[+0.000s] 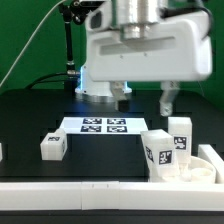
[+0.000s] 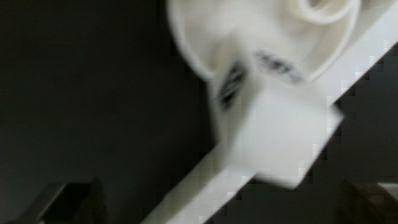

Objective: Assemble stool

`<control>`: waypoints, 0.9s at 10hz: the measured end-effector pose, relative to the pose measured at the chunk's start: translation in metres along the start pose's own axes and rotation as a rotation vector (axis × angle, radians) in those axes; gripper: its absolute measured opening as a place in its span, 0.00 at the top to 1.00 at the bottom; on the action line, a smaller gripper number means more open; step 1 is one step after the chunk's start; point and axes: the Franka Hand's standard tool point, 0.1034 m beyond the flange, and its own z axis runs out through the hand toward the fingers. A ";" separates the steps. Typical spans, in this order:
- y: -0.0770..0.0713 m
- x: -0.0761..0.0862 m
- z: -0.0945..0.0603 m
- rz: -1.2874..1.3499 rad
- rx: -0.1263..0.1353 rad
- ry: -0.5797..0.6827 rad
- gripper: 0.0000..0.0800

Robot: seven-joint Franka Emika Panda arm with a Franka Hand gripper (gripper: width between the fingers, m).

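Exterior view showed the gripper (image 1: 144, 104) hanging above the table (image 1: 20, 120), its fingers spread wide with nothing between them; I judged it empty. The seat (image 1: 205, 172) lay at the exterior view's right, just beside the wall strip (image 1: 80, 195), with two legs at it: the nearer leg (image 1: 158, 152) leaning and the farther leg (image 1: 179, 135) upright. Whether either was fully seated I could not tell, as the wrist view was blurred. A third leg (image 1: 52, 147) lay loose near the marker board (image 1: 100, 125). I assessed the work as partly done, with that leg yet to be fetched and fitted.
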 end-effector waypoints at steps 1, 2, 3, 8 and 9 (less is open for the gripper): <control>0.015 0.016 -0.007 -0.035 0.011 0.004 0.19; 0.017 0.020 -0.009 -0.020 0.014 0.010 0.19; 0.014 0.016 -0.007 -0.029 0.013 0.007 0.19; 0.021 0.018 -0.005 -0.126 0.005 0.007 0.19; 0.038 0.023 -0.003 -0.228 -0.007 0.004 0.19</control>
